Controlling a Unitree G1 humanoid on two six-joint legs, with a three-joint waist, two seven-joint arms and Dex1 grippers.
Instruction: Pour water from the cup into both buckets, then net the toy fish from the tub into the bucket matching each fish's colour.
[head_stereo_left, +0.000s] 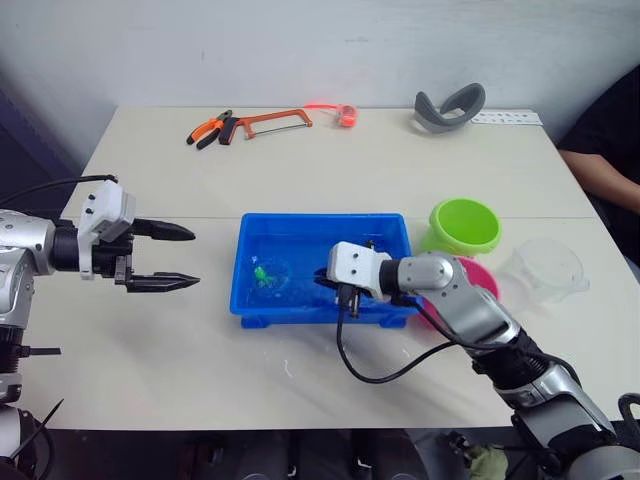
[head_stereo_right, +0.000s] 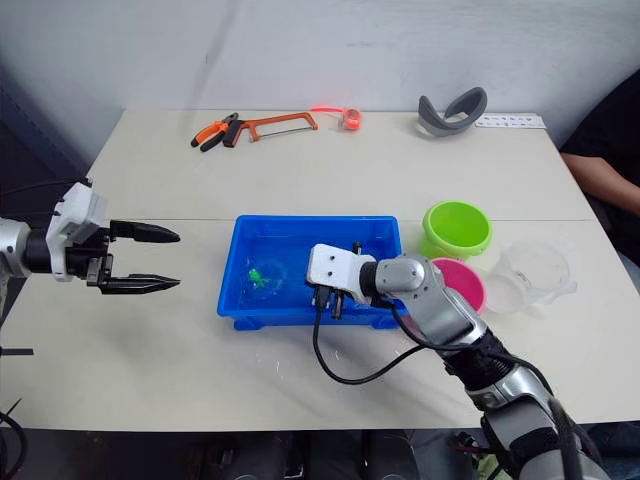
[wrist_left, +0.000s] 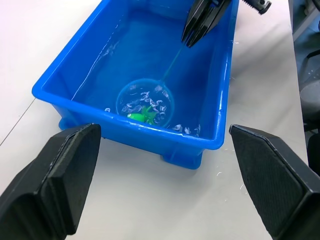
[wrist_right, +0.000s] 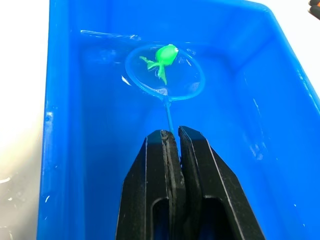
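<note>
The blue tub (head_stereo_left: 320, 218) sits mid-table with water in it. My right gripper (wrist_right: 171, 134) reaches into it from the right and is shut on the thin handle of the net (wrist_right: 165, 75). The net's blue hoop lies in the water at the tub's left end, and a green toy fish (wrist_right: 165, 54) rests inside the hoop. My left gripper (head_stereo_left: 192, 258) hovers open left of the tub, holding nothing. The lime green bucket (head_stereo_left: 465, 227) stands right of the tub. The pink bucket (head_stereo_left: 482, 279) is partly hidden behind my right arm. Further right is the clear cup (head_stereo_left: 548, 268).
An orange-framed hacksaw (head_stereo_left: 275, 122), pliers (head_stereo_left: 210, 130), a small orange object (head_stereo_left: 346, 113) and a grey curved band (head_stereo_left: 450, 107) lie along the table's far edge. A person's arm (head_stereo_left: 600, 175) rests at the right edge. Water drops spot the table near the tub.
</note>
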